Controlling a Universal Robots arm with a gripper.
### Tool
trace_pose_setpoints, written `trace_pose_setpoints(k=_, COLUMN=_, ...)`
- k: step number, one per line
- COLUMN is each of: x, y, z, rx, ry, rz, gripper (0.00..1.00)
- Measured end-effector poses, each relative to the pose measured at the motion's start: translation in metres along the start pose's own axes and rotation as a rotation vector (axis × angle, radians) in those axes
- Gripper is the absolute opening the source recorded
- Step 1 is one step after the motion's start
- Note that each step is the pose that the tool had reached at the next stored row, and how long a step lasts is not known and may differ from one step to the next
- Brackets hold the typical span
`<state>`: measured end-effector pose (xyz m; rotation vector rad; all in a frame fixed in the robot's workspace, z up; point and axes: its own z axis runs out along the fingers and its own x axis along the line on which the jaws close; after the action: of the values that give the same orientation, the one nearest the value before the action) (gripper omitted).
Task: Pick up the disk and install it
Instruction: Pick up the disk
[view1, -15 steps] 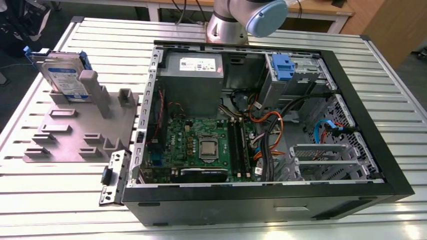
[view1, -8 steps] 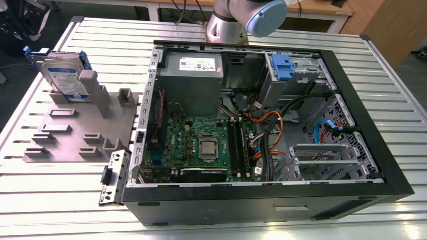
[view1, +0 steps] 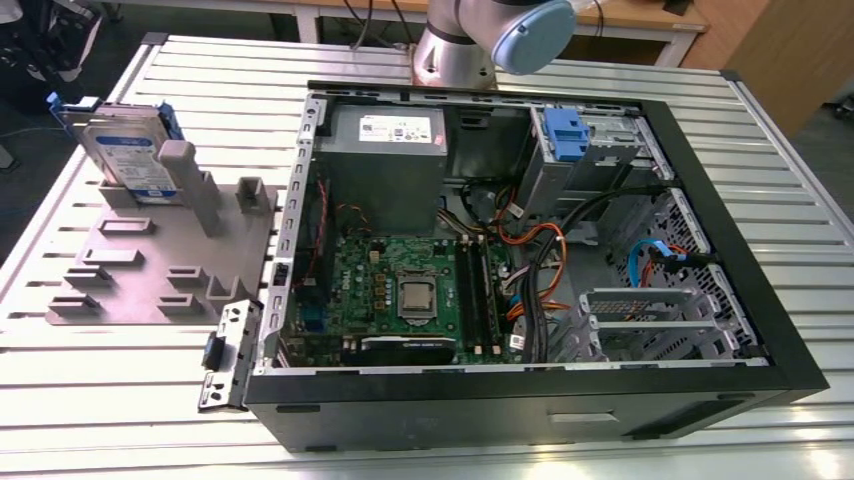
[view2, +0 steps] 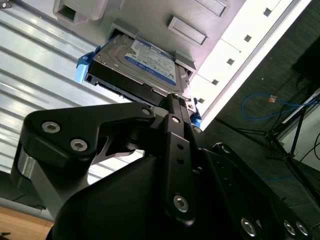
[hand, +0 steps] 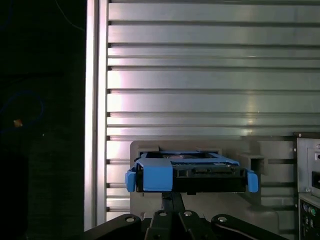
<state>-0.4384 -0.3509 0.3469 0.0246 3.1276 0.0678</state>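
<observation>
Now disk (view1: 124, 150) upright in holder (view1: 140, 278), edges exposed, well apart from case (view1: 534, 400).

You're looking at a robotics lab bench, operator. A ribbed aluminium table (view1: 747, 140) runs right across the exterior view, and at top centre the robot arm's base (view1: 454, 55) rises at its far edge. Centre frame, an open computer case (view1: 721, 385) lies on its side, motherboard (view1: 400, 290) bare. At left sits a grey fixture plate (view1: 134, 265) with slots and posts, and the disk (view1: 127, 150) stands upright in one at the upper left. Wooden desks (view1: 641, 25) line the top edge. In the second wrist view, a blue cable (view2: 245, 106) loops over dark floor near stand legs (view2: 295, 135).
</observation>
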Motion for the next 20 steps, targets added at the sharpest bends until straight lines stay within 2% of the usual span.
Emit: trace_pose_setpoints(k=20, x=0.0, y=0.0, z=0.0, rx=-0.0003, ry=0.0008, rz=-0.017, gripper=0.11)
